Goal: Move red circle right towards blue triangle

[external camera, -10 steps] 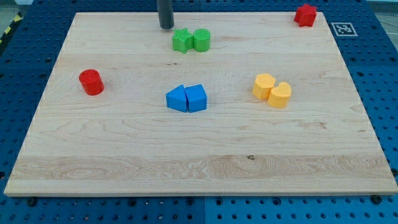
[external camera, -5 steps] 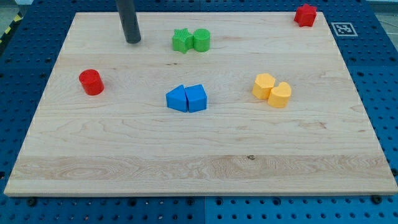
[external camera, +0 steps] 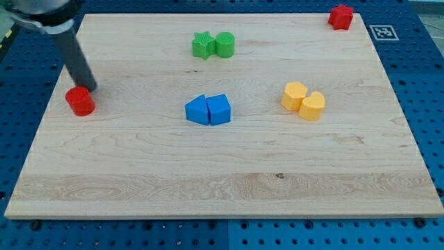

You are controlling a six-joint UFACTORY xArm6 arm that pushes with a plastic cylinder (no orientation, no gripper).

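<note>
Nearest the view's bottom, the wooden board (external camera: 222,187) lies bare on a blue pegboard table (external camera: 423,83). Farther up, around the middle, we see a blue triangle (external camera: 197,110) touching a blue block (external camera: 218,110) of unclear shape, with two touching yellow blocks (external camera: 303,101) to the view's right. Well apart at the view's left edge sits the red circle (external camera: 80,101). Our rod has no fingers; my tip (external camera: 89,88) rests at the circle's upper right, touching or just beside it. Farther still, a green star (external camera: 202,45) touches a green circle (external camera: 225,44). At the top right corner sits another red block (external camera: 340,17).
</note>
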